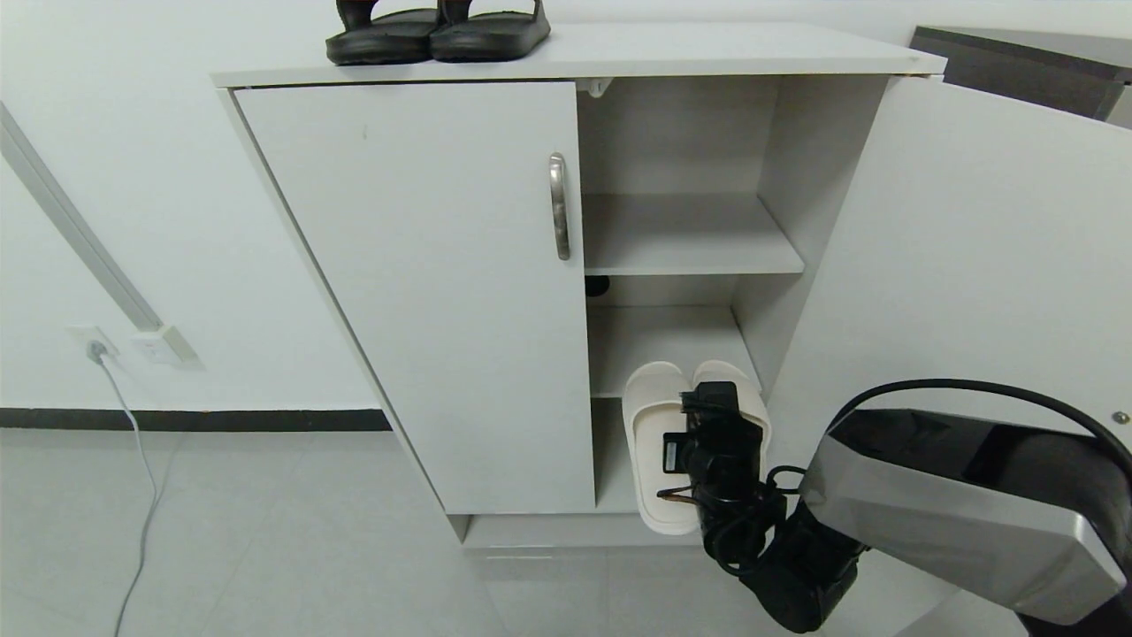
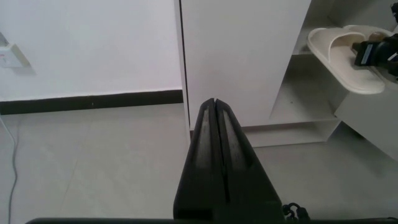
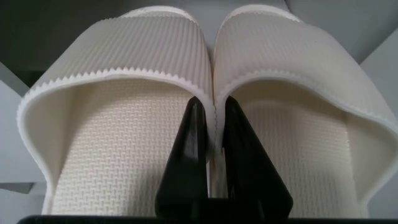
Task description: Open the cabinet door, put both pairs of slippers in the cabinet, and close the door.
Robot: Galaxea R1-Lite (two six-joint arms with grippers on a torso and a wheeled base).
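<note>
A pair of white slippers [image 1: 650, 433] hangs in front of the lower compartment of the white cabinet [image 1: 575, 66], toes toward the inside. My right gripper [image 1: 707, 416] is shut on the white slippers [image 3: 149, 106], pinching the two inner edges together between its fingers [image 3: 189, 155]. A pair of black slippers [image 1: 438, 34] sits on the cabinet top at the left. The right door [image 1: 964, 257] stands open; the left door [image 1: 416, 292] with its metal handle [image 1: 558, 205] is closed. My left gripper [image 2: 214, 109] is shut and holds nothing, in front of the cabinet near its left edge; the white slippers [image 2: 339, 53] lie beyond it.
The cabinet has an upper shelf [image 1: 685, 234] and a middle shelf [image 1: 663, 345], both bare. A wall socket [image 1: 93, 345] with a cable [image 1: 133, 495] running down to the grey tiled floor is at the left. A dark object [image 1: 1017, 71] stands behind the open door.
</note>
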